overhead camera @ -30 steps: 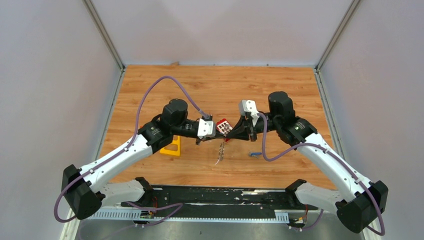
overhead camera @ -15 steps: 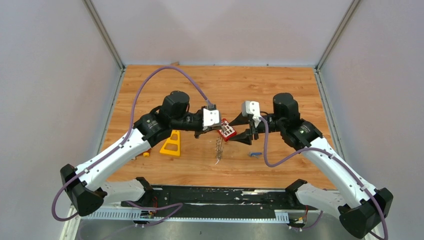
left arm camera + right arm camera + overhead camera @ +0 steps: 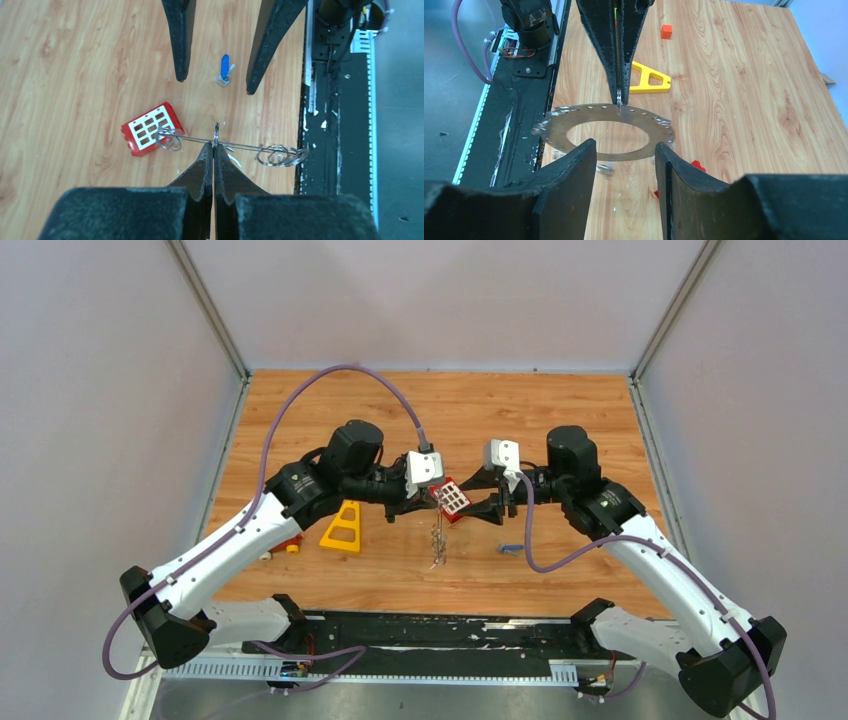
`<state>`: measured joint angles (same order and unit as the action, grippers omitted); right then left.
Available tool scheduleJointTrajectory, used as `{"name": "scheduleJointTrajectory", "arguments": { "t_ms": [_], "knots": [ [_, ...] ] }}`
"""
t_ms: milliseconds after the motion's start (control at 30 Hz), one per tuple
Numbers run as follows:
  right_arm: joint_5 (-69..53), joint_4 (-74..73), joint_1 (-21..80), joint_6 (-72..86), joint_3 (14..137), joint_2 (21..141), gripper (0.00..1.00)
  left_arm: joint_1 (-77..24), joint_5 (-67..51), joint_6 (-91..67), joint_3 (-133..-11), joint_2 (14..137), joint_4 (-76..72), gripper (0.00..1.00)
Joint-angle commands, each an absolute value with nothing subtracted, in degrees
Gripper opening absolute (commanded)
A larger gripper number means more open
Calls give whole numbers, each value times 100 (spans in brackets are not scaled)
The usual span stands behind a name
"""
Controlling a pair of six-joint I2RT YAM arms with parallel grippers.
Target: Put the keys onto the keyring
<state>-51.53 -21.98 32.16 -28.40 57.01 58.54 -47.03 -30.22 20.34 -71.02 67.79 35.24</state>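
Wood table (image 3: 560, 420) — keyring (image 3: 558, 129) pinched edge-on in left tool (image 3: 213, 147).

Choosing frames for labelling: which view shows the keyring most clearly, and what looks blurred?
Right wrist: keyring face-on, evenly lit, fringe slightly smeared, right tool soft up close. Left wrist: keyring edge-on, a thin line; blue key sharp. Top external: even light, keyring tiny and edge-on.

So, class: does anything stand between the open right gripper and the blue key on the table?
Nothing visible does. The blue key lies on the table by the right gripper; the keyring hangs apart from it, pinched in the left gripper.
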Motion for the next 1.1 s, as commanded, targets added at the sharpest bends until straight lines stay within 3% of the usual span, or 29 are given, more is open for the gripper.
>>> {"name": "scheduleJointTrajectory", "arguments": {
  "t_ms": [0, 500, 867, 1067],
  "knots": [
    [-5188, -2030, 3207, -2790, 5811, 5840, 46, -4737, -3311, 1543, -7428, 6756, 3465, 0],
    [-6144, -2354, 3203, -3128, 5841, 5832, 43, -4733, -4074, 1378, -7111, 6520, 2969, 0],
    [-6003, -2368, 3203, -3330, 5725, 5792, 40, -4746, -3610, 5720, -6119, 5736, 3345, 0],
    [-6023, -2352, 3207, -3302, 5677, 5866, 39, -4761, -3744, 7220, -5515, 5519, 3521, 0]
  ]
}}
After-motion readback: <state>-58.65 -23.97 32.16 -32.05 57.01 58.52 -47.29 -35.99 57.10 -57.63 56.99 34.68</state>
